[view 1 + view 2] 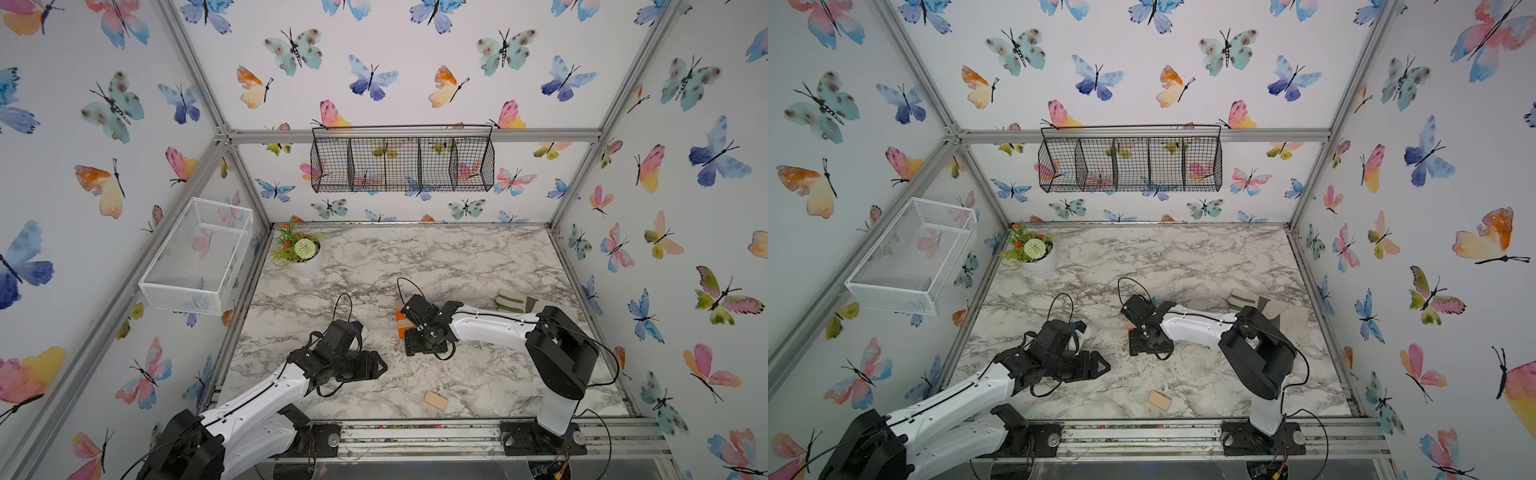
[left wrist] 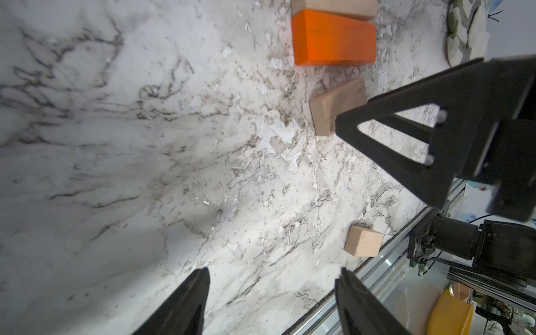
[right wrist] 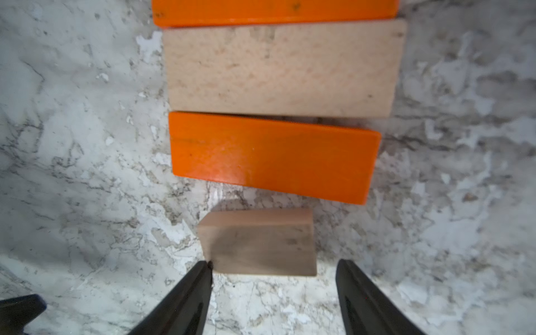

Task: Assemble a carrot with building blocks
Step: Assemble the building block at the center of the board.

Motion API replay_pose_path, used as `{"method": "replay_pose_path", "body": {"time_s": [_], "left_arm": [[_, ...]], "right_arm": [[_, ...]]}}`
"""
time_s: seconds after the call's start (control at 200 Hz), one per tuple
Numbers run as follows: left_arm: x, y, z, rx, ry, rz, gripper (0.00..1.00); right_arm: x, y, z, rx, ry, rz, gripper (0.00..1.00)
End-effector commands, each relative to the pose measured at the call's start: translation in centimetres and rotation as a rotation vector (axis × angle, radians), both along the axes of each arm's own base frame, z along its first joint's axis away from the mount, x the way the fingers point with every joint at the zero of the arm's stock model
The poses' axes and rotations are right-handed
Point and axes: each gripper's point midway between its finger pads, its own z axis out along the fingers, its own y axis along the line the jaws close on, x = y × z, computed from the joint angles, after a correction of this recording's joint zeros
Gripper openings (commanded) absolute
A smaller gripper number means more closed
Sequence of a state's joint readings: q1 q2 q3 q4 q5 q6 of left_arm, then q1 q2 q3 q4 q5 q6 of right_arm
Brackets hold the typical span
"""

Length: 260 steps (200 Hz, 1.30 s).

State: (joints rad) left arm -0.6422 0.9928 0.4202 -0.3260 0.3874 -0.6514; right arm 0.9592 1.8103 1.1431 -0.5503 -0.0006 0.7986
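Note:
The carrot's row shows in the right wrist view: an orange bar (image 3: pixel 275 11), a tan bar (image 3: pixel 281 69), a second orange bar (image 3: pixel 272 156), then a small tan block (image 3: pixel 258 240) set slightly apart. My right gripper (image 3: pixel 272 266) is open just short of that block, with one fingertip at its corner. In both top views it hangs over the row and hides most of it; only an orange edge (image 1: pixel 401 323) shows. My left gripper (image 2: pixel 272 272) is open and empty, to the left of the row (image 1: pixel 380 365). A loose tan block (image 1: pixel 435 401) lies near the front edge.
A grey-and-cream glove (image 1: pixel 511 301) lies at the right behind the right arm. A flower pot (image 1: pixel 305 255) stands at the back left corner. A white mesh basket (image 1: pixel 199 257) hangs on the left wall, a black wire basket (image 1: pixel 403 162) on the back wall. A metal rail (image 1: pixel 415 428) runs along the front.

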Motion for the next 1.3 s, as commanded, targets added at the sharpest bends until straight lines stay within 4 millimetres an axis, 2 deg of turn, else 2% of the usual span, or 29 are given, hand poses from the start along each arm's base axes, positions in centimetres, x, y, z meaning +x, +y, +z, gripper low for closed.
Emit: {"method": "replay_pose_path", "body": {"time_s": [0.0, 0.075, 0.31, 0.526, 0.631, 0.731, 0.811, 0.896, 1.146, 1.296], "left_arm": [[-0.1, -0.2, -0.1, -0.008, 0.004, -0.020, 0.74], [0.0, -0.3, -0.1, -0.008, 0.007, -0.023, 0.74], [0.4, -0.7, -0.3, -0.012, 0.009, -0.022, 0.73], [1.8, -2.0, -2.2, 0.023, 0.072, -0.041, 0.34], [2.9, -3.2, -2.5, 0.019, 0.084, -0.056, 0.25], [4.3, -4.2, -1.7, -0.004, 0.058, -0.054, 0.15], [5.1, -4.8, -1.1, -0.009, 0.042, -0.054, 0.13], [5.5, -5.1, -1.2, -0.008, 0.044, -0.058, 0.00], [5.8, -6.0, -2.1, -0.006, 0.080, -0.067, 0.00], [5.4, -5.8, -2.5, -0.005, 0.090, -0.056, 0.00]], "right_arm": [[-1.0, -1.1, 0.2, -0.008, 0.014, -0.018, 0.68], [-1.2, -1.4, 0.0, -0.010, 0.020, -0.021, 0.63], [-1.1, -1.2, -0.5, -0.022, 0.029, -0.016, 0.61], [-1.3, -1.7, 0.0, -0.029, 0.020, -0.013, 0.58], [-1.4, -1.9, 0.2, -0.038, 0.018, 0.001, 0.58], [-1.4, -2.2, 0.4, -0.043, 0.012, 0.010, 0.56], [-1.5, -2.3, 0.7, -0.036, 0.000, 0.018, 0.52], [-1.5, -1.8, 0.8, -0.003, -0.004, 0.039, 0.46], [-1.8, -0.6, 0.2, 0.041, 0.027, 0.089, 0.23], [-1.9, -0.3, 0.3, 0.060, 0.034, 0.106, 0.19]]}}
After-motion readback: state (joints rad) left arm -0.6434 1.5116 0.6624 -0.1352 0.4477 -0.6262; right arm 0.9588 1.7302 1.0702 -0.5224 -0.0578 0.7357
